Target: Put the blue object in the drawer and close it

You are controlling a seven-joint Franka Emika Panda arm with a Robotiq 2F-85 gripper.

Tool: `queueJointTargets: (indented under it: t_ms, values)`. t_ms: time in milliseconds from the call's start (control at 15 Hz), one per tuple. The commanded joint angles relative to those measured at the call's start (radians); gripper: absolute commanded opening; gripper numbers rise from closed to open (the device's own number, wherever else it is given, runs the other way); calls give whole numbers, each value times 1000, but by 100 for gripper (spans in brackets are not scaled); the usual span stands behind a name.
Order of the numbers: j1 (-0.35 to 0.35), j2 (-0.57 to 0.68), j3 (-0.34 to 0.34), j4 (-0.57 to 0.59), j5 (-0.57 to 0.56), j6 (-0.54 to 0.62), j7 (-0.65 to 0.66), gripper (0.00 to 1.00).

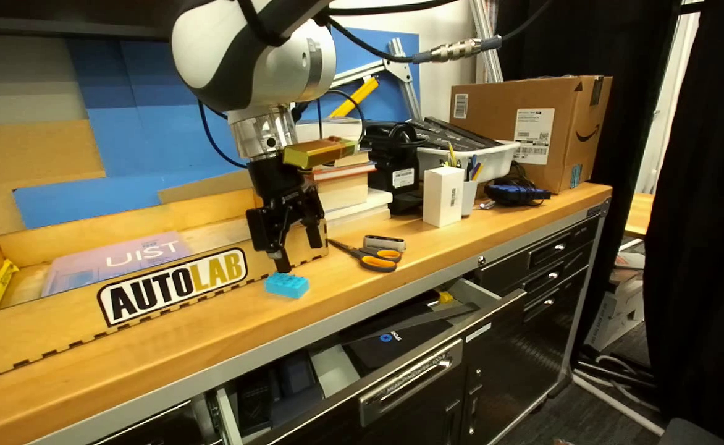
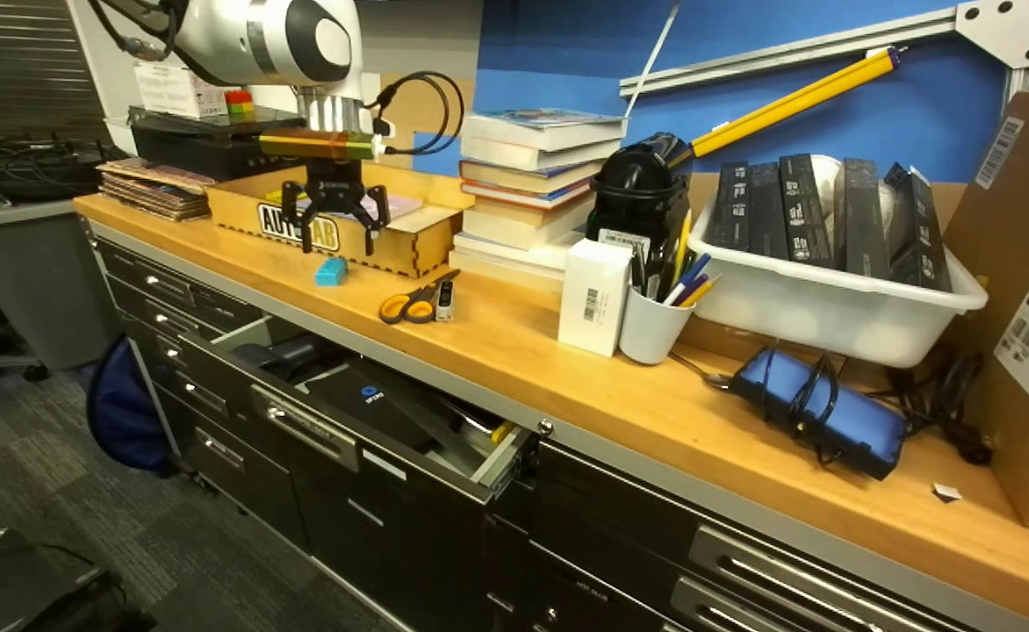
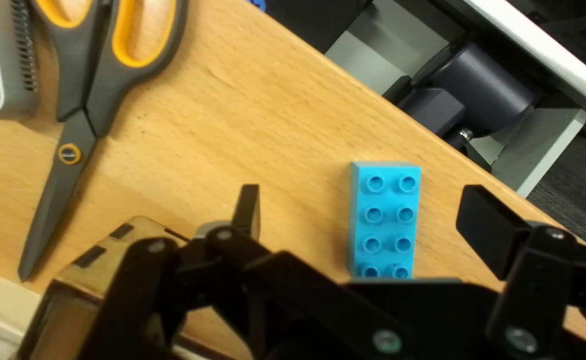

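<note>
The blue object is a light-blue toy brick lying studs-up on the wooden worktop near its front edge, in both exterior views (image 1: 286, 285) (image 2: 331, 271). In the wrist view the brick (image 3: 387, 220) stands between the spread fingers, its near end partly hidden by the gripper body. My gripper (image 1: 300, 252) is open and empty, pointing down above the brick; it also shows in an exterior view (image 2: 339, 244) and the wrist view (image 3: 363, 205). The drawer (image 1: 411, 383) is pulled open below the worktop, with a silvery bar handle; it also shows in an exterior view (image 2: 304, 426).
The wooden AUTOLAB box (image 1: 173, 287) stands right behind the brick. Scissors (image 3: 90, 100) and a small grey device (image 1: 384, 243) lie beside it. A book stack (image 2: 523, 189), white box (image 2: 595, 298) and pen cup (image 2: 655, 326) stand farther along. The drawer holds a black case (image 2: 383, 405).
</note>
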Motion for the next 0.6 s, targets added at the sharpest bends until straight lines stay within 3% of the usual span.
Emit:
queueJointTargets:
  t_ms: [0,267,333,400,533]
  values:
    - [28,46,6,37,-36,13,28,100]
    - [58,78,2,43,-81,24,42,100]
    - [63,83,1,42,-91,30,48,75]
    - [70,85,-2,40,-105,41,60,74]
    - [74,83,-6,32,-122,68,87,58]
